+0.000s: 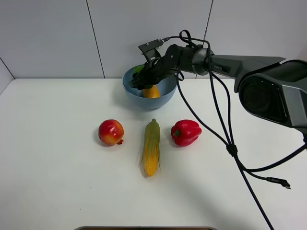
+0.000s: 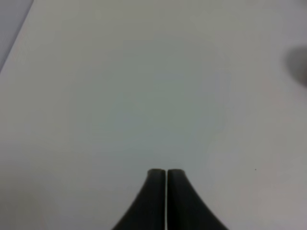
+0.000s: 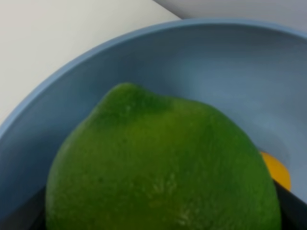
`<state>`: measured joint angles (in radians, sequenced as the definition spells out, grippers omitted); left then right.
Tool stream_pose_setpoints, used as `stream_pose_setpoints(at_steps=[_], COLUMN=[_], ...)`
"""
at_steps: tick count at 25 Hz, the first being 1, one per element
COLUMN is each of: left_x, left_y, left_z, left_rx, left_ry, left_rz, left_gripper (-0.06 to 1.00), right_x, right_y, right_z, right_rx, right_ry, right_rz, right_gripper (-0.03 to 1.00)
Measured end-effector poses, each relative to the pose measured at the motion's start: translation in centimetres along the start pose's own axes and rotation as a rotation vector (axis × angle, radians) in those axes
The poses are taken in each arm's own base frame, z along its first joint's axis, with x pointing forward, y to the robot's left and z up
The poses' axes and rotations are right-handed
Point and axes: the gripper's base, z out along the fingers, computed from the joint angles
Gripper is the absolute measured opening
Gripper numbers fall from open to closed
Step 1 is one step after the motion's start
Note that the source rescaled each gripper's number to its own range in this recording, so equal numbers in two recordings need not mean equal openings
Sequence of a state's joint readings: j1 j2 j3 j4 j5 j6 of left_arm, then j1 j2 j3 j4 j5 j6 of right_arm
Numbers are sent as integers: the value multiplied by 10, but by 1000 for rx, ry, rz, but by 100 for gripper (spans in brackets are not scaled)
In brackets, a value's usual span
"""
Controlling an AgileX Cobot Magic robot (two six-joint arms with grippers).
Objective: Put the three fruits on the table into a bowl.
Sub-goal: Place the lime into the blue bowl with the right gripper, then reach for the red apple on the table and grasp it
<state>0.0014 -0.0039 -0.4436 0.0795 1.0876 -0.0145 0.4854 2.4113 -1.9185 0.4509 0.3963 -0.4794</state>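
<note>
My right gripper [image 1: 140, 79] reaches over the light-blue bowl [image 1: 144, 101] at the back of the table [image 1: 57, 182]. It is shut on the small green fruit [image 3: 163, 167], which fills the right wrist view above the bowl's inside [image 3: 225, 67]. Dark fingers [image 3: 293, 208] show at its sides. The orange-yellow mango-like fruit [image 1: 151, 92] lies in the bowl, and a sliver of it [image 3: 277, 168] shows under the green one. The red-yellow pomegranate-like fruit [image 1: 111, 132] sits on the table to the front left of the bowl. My left gripper [image 2: 166, 173] is shut and empty over bare tabletop.
A yellow-green corn cob [image 1: 151, 146] lies lengthwise in the middle of the table. A red bell pepper [image 1: 186, 132] stands to its right. Black cables [image 1: 232, 148] hang from the right arm across the table's right side.
</note>
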Motion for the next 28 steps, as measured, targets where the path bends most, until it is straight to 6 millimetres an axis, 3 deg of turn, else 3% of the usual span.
stream_pose_setpoints(at_steps=[11, 18, 28], left_x=[0, 0, 0], left_y=[0, 0, 0], left_z=[0, 0, 0], left_rx=[0, 0, 0], left_ry=[0, 0, 0], left_rz=[0, 0, 0], left_gripper=[0, 0, 0], right_x=[0, -5, -36], right_y=[0, 1, 5], right_z=[0, -7, -50], right_rx=[0, -2, 22], right_ry=[0, -1, -30], right_rz=[28, 24, -10], right_gripper=[97, 100, 100])
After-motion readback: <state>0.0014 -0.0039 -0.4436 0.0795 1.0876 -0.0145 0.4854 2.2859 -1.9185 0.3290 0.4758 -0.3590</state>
